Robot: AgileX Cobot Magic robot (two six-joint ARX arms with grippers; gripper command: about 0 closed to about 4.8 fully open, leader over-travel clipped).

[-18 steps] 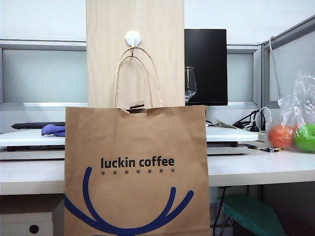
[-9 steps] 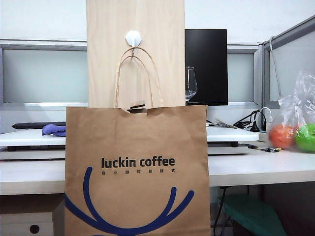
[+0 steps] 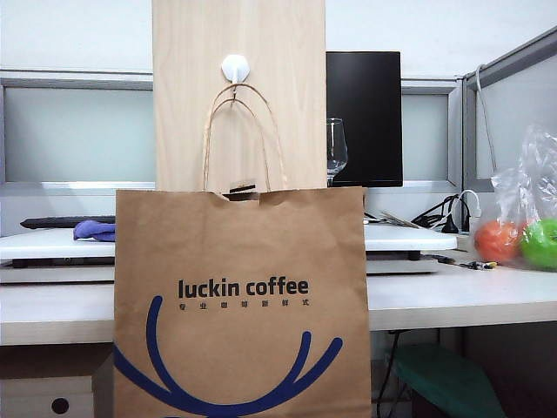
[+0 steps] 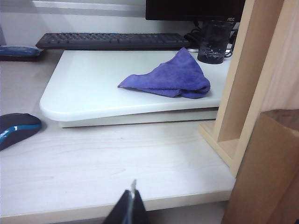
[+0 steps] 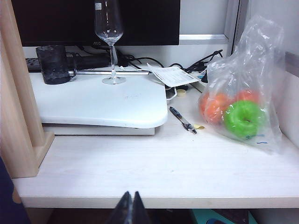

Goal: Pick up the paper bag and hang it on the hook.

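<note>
Hanging by its handles from the hook [image 3: 235, 68], the paper bag [image 3: 241, 300] overlaps the desk edge [image 3: 452, 318]. Only wrist views show the left gripper [image 4: 132, 208] and right gripper [image 5: 130, 208], both closed, empty, near that edge

paper bag [image 3: 242, 305] hangs on hook [image 3: 235, 68] | fruit bag [image 3: 525, 218] right | cloth [image 3: 94, 230] left
</note>
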